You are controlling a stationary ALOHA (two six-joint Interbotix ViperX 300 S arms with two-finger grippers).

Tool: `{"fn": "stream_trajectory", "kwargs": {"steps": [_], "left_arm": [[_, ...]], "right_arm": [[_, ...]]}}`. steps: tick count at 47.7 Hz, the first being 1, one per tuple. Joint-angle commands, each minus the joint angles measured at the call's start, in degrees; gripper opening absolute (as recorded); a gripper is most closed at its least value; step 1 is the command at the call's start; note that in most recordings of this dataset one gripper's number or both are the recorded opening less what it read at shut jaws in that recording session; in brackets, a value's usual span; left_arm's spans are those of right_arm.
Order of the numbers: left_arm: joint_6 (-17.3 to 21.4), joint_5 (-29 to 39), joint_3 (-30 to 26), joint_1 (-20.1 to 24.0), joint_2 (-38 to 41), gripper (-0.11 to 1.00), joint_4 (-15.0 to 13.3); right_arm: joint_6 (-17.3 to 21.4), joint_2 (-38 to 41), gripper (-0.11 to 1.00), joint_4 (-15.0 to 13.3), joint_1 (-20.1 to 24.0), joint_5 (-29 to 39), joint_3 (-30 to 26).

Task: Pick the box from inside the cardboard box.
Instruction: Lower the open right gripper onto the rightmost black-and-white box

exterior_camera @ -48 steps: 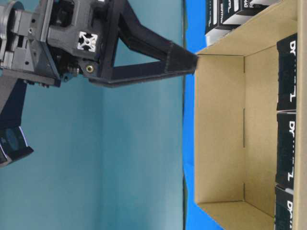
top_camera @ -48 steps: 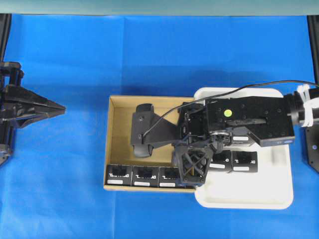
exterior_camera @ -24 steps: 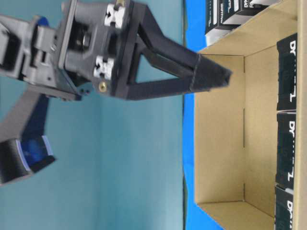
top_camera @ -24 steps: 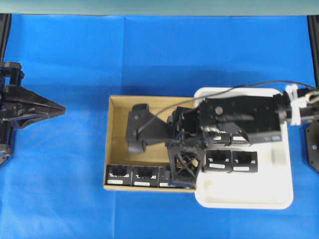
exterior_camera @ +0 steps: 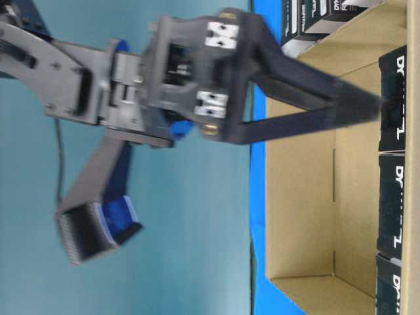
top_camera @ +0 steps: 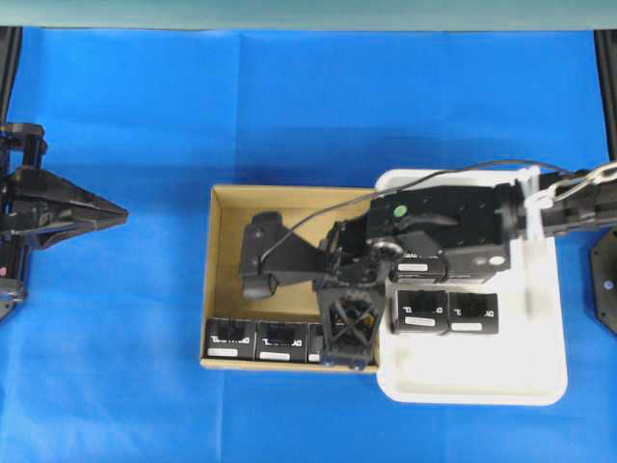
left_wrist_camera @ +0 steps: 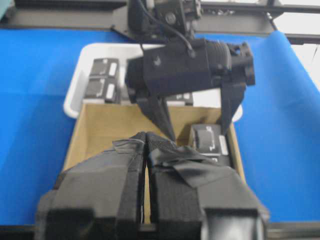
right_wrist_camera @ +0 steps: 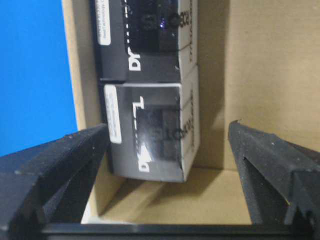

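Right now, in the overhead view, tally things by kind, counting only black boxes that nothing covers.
Black boxes, uncovered: 4
Cardboard carton: 1
White tray: 1
Robot arms: 2
Total: 8

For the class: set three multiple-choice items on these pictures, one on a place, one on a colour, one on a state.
1. Where do the boxes lie in the carton? A in a row along one wall; B in the middle; C piled in a heap.
2. The tray is: A green; B red; C white.
3. The right claw is: A shut on a box; B open; C shut, empty.

1 A: they line one wall.
2 C: plainly white overhead.
3 B: its fingers stand wide apart.
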Motion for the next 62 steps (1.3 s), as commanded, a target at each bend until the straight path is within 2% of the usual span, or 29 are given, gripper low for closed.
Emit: {"fn": "stream_trajectory", "kwargs": {"steps": [1, 31, 49, 62], "left_arm": [[-0.09, -0.26, -1.58, 0.18, 0.44, -0.02, 0.18], [-0.09, -0.35, -1.58, 0.18, 0.44, -0.02, 0.18], [-0.09, -0.26, -1.58, 0.88, 0.44, -0.02, 0.26], [-0.09, -0.26, -1.58, 0.88, 0.44, -0.02, 0.18]], "right_arm": [[-0.18, 0.97, 1.0, 0.35, 0.7, -0.44, -0.18], [-0.18, 2.81, 1.0, -0.79, 0.79, -2.81, 1.67], [-0.18, 2.81, 0.99, -4.75, -2.02, -2.99, 1.85], [-0.35, 2.72, 0.99, -6.06, -3.52, -2.72, 1.49]]}}
